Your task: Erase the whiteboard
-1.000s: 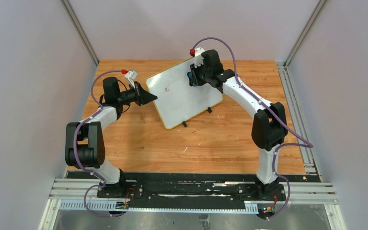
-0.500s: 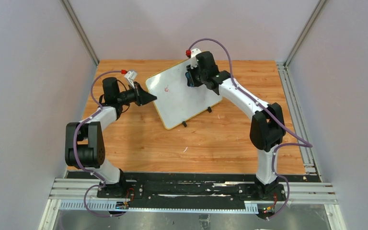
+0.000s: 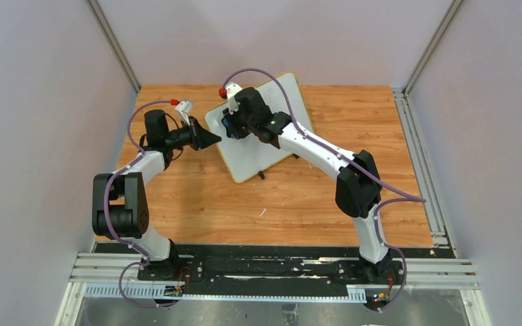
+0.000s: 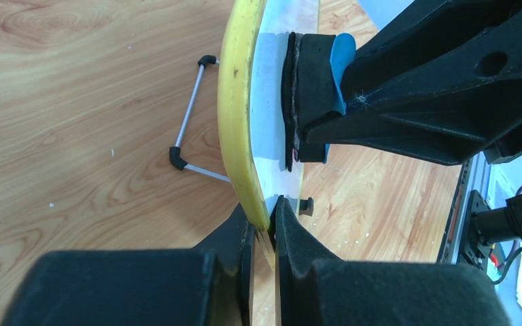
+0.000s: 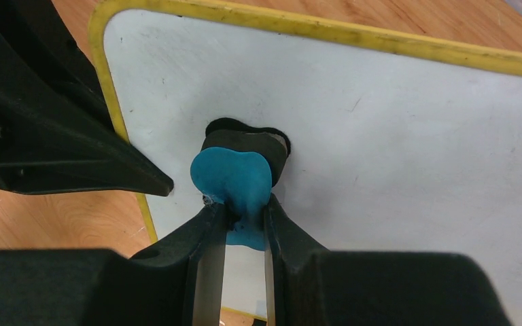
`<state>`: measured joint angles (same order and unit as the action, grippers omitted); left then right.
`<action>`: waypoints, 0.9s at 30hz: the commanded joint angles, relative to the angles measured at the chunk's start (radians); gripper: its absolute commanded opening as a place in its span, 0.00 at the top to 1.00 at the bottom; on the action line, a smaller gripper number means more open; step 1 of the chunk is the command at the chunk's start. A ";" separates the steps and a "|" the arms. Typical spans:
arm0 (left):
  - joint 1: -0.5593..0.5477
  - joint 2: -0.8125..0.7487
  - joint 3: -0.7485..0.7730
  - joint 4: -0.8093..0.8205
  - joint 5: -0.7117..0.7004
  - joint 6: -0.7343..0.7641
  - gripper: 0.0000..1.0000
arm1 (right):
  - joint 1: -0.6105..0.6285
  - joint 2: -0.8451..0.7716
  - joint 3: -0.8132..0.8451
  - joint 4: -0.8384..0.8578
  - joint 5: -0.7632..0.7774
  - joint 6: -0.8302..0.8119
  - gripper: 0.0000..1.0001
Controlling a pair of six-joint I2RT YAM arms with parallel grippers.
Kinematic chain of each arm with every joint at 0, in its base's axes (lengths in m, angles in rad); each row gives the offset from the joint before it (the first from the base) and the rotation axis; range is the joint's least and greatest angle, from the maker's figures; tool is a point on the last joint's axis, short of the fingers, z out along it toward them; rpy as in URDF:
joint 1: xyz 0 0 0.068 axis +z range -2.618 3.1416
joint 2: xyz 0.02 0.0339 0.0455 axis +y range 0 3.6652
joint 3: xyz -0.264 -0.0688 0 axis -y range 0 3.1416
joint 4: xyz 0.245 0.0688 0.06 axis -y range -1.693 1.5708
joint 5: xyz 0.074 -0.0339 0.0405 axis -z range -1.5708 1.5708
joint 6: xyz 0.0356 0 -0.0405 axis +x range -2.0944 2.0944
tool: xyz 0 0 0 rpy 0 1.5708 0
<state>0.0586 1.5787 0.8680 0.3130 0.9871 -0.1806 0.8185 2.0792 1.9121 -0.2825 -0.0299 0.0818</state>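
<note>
The whiteboard [image 3: 272, 139], white with a yellow frame, stands tilted on the wooden table. My left gripper [image 3: 212, 139] is shut on its left edge; the left wrist view shows the yellow frame [image 4: 234, 109] pinched between my jaws. My right gripper [image 3: 228, 127] is shut on a blue eraser with a black felt pad [image 5: 234, 173] and presses the pad flat against the board's white face [image 5: 394, 136] near its left edge. The eraser also shows in the left wrist view [image 4: 312, 88]. A trace of red shows beside the eraser pad in the left wrist view; no writing shows in the other views.
The board's wire stand [image 4: 190, 112] and a black foot [image 4: 305, 205] rest on the wooden table [image 3: 197, 197]. Grey walls enclose the table on three sides. A metal rail [image 3: 421, 149] runs along the right edge.
My right gripper has swept the eraser leftward across the board, from its upper right to near its left edge. The left gripper has stayed on the board's edge.
</note>
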 commanded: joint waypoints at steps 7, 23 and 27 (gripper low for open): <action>-0.008 0.013 -0.020 -0.042 -0.097 0.173 1.00 | -0.051 0.019 -0.055 0.018 -0.041 0.014 0.99; -0.009 -0.007 -0.021 -0.052 -0.096 0.179 1.00 | -0.275 -0.174 -0.208 0.013 -0.002 -0.046 0.99; -0.009 -0.009 -0.021 -0.057 -0.097 0.182 1.00 | -0.309 -0.214 -0.243 0.024 -0.006 -0.042 1.00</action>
<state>0.0525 1.5604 0.8680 0.3084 0.9920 -0.1631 0.5411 1.9331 1.7065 -0.2592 -0.0696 0.0589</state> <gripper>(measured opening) 0.117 0.229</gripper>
